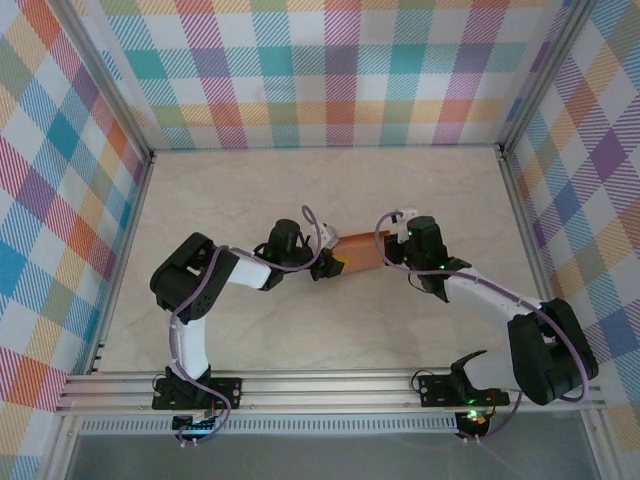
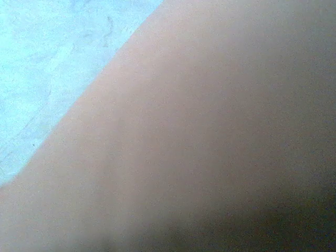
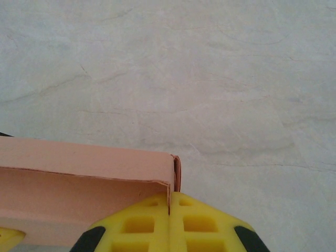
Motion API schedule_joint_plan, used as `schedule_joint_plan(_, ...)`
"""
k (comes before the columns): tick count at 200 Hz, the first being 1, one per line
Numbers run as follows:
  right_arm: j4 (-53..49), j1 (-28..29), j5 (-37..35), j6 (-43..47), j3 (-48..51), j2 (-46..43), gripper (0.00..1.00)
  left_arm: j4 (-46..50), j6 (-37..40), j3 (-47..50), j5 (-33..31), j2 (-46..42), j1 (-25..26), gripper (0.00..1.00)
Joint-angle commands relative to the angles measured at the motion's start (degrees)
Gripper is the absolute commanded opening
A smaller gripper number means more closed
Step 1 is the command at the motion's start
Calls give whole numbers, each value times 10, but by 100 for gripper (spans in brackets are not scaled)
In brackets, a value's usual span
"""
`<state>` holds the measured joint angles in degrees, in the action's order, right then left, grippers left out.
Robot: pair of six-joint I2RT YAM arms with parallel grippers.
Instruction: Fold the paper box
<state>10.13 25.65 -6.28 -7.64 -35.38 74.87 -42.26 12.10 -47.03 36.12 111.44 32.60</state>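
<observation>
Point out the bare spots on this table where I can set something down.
Widest: the table strip between the back wall and the paper box. Also free: the near-middle patch bounded by the left arm, the right arm and the front rail. Crowded: mid-table, where both arms meet at the box.

paper box [image 1: 358, 250]: thin matt card. table [image 1: 400, 190]: smooth marbled surf. right tool [image 3: 169, 203]: matt yellow plastic.
</observation>
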Motion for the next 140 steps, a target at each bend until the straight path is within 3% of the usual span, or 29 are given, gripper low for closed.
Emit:
schedule_joint_plan(1, -39, 28, 39, -2, 24, 5, 0, 88, -44, 13, -115, 39, -9, 47)
schedule_joint_plan(23, -47, 37, 22, -3, 21, 10, 0, 73, -54, 20, -121, 36, -11, 60)
schedule_joint_plan(39, -50, 48, 13, 3, 21, 9, 0, 62, -52, 28, -116, 31, -10, 75)
schedule_joint_plan(89, -62, 60, -22, 3, 18, 10, 0, 51, -60, 51, -129, -21, -11, 97)
schedule_joint_plan(140, -81, 75, -59, 1, 1, 19, 0, 115, -69, 40, -150, -87, -11, 100)
